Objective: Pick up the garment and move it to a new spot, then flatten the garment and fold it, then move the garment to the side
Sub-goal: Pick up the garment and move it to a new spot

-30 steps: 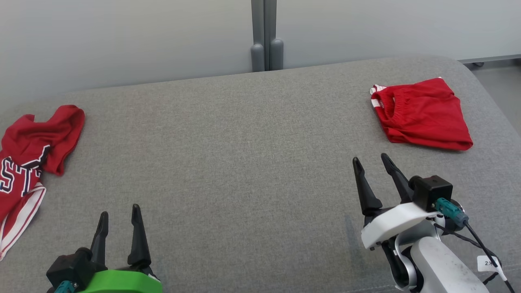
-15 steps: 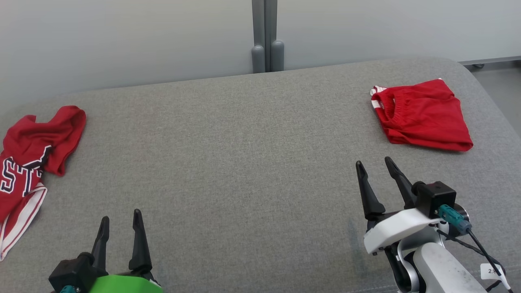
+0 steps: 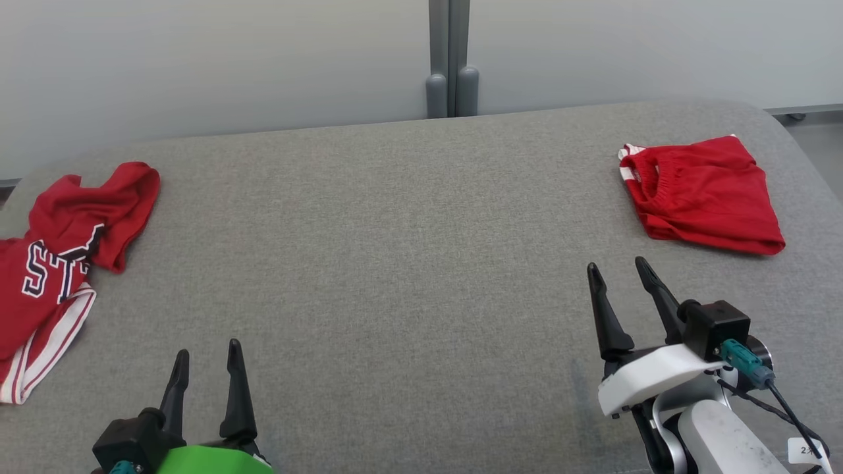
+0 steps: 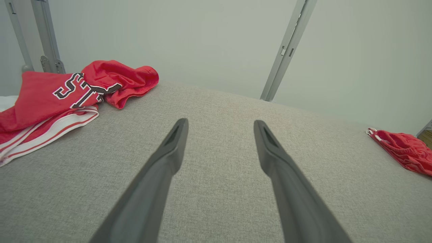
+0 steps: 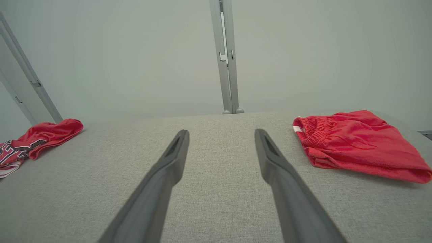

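Two red garments lie on the grey fabric surface (image 3: 395, 230). The jersey (image 3: 59, 257) is crumpled, with white-striped trim and white dark-outlined lettering, bunched well off to the left of my left gripper (image 3: 207, 349) and a bit ahead. The shorts (image 3: 708, 194) are folded flat, elastic waistband showing, ahead and slightly right of my right gripper (image 3: 616, 263), not touching. Both my grippers have fingers spread, holding nothing, over bare fabric.

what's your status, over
Open and empty: left gripper, right gripper. Crumpled jersey untouched, far left; folded shorts far right. Nothing blocking the jersey.
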### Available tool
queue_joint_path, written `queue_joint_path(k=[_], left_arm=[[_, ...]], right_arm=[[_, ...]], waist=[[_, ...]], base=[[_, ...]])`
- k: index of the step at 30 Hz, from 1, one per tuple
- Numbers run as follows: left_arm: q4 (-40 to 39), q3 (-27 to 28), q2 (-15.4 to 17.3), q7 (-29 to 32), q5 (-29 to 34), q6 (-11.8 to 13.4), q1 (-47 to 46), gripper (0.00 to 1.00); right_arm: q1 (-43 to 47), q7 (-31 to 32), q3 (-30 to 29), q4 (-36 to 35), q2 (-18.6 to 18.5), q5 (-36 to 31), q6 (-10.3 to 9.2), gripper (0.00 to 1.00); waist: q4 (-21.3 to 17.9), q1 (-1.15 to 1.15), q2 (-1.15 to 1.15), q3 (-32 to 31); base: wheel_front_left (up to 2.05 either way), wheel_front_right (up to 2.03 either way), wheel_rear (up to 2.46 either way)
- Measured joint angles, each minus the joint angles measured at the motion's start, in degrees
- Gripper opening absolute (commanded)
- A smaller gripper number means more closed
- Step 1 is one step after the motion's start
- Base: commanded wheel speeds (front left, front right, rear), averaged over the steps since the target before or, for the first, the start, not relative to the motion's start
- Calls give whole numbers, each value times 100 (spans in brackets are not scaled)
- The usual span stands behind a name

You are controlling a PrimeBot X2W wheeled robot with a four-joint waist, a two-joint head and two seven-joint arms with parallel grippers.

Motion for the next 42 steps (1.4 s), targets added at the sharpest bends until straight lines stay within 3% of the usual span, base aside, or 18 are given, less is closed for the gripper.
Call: queue_joint_path(k=[9, 21, 34, 42], left_arm=[[-52, 110, -7, 1, 8, 1, -5, 100], [-301, 725, -8, 0, -19, 4, 301, 100], [-296, 154, -5, 0, -18, 4, 324, 100], [-387, 258, -5, 0, -51, 4, 227, 100]], right_arm=[[72, 0, 165, -62, 3, -130, 18, 100], [2, 10, 617, 38, 144, -141, 366, 100], [-51, 10, 269, 57, 111, -149, 244, 100], [-53, 53, 252, -54, 90, -245, 153, 100]], waist=[[514, 0, 0, -18], [1382, 0, 0, -61], [2430, 0, 0, -33], [2612, 0, 0, 220]], base=[[0, 0, 0], [0, 0, 0], [0, 0, 0], [0, 0, 0]])
